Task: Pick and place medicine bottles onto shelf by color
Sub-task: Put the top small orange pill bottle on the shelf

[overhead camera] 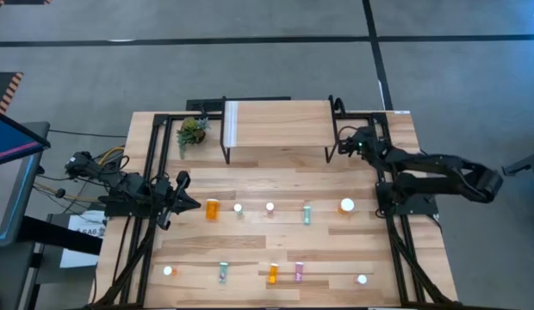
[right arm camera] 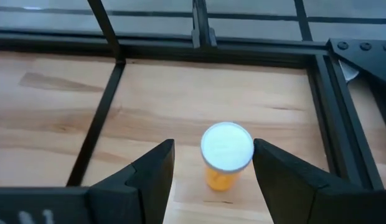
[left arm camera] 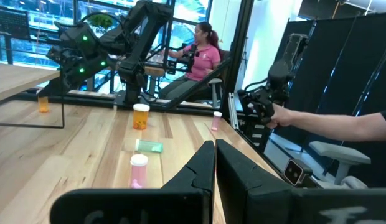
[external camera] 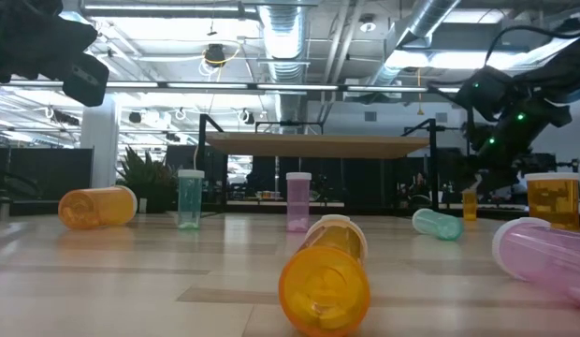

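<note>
Orange bottle stands between the right gripper's spread fingers, its base hidden beside the shelf. Left gripper waits, fingers together.

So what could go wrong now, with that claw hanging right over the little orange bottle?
The right tool is open, its fingers either side of a small upright orange bottle beside the shelf leg. If it closes off-centre, it could knock the bottle over. A lift might also clip the shelf's black legs. The left tool, shut, sits near a lying orange bottle that could roll if bumped.
</note>
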{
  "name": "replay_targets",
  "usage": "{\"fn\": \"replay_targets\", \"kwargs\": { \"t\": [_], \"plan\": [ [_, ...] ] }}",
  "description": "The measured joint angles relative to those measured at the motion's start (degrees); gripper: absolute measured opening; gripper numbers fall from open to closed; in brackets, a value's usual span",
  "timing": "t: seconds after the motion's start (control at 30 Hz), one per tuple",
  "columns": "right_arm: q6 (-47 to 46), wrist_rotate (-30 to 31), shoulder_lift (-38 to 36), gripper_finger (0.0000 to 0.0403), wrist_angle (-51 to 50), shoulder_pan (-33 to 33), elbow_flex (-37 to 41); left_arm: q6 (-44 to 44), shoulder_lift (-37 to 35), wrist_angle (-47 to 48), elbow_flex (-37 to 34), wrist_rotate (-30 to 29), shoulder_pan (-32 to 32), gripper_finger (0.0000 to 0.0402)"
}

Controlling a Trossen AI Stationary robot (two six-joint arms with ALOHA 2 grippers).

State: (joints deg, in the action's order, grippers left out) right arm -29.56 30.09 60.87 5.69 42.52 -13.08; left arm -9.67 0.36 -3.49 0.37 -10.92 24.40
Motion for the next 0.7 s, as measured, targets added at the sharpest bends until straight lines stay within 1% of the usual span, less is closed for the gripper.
{"fn": "replay_targets", "kwargs": {
  "t": [0.07,0.17,0.4,0.5,0.6,0.7],
  "plan": [
    [0.0,0.0,1.1,0.0233,0.3,0.0,0.0,0.0,0.0,0.0,0.0,0.0,0.0,0.0000],
    [0.0,0.0,2.4,0.0214,0.9,0.0,0.0,0.0,0.0,0.0,0.0,0.0,0.0,0.0000],
    [0.9,0.0,3.2,0.0143,2.1,0.0,0.0,0.0,0.0,0.0,0.0,0.0,0.0,0.0000],
    [0.9,0.0,3.2,0.0120,2.4,0.0,0.0,0.0,0.0,0.0,0.0,0.0,0.0,0.0000],
    [1.1,0.0,3.2,0.0110,2.7,0.0,0.0,0.0,0.0,0.0,0.0,0.0,0.0,0.0000],
    [1.1,0.0,3.1,0.0112,2.7,0.0,0.0,0.0,0.0,0.0,0.0,0.0,0.0,0.0000]
  ]
}}
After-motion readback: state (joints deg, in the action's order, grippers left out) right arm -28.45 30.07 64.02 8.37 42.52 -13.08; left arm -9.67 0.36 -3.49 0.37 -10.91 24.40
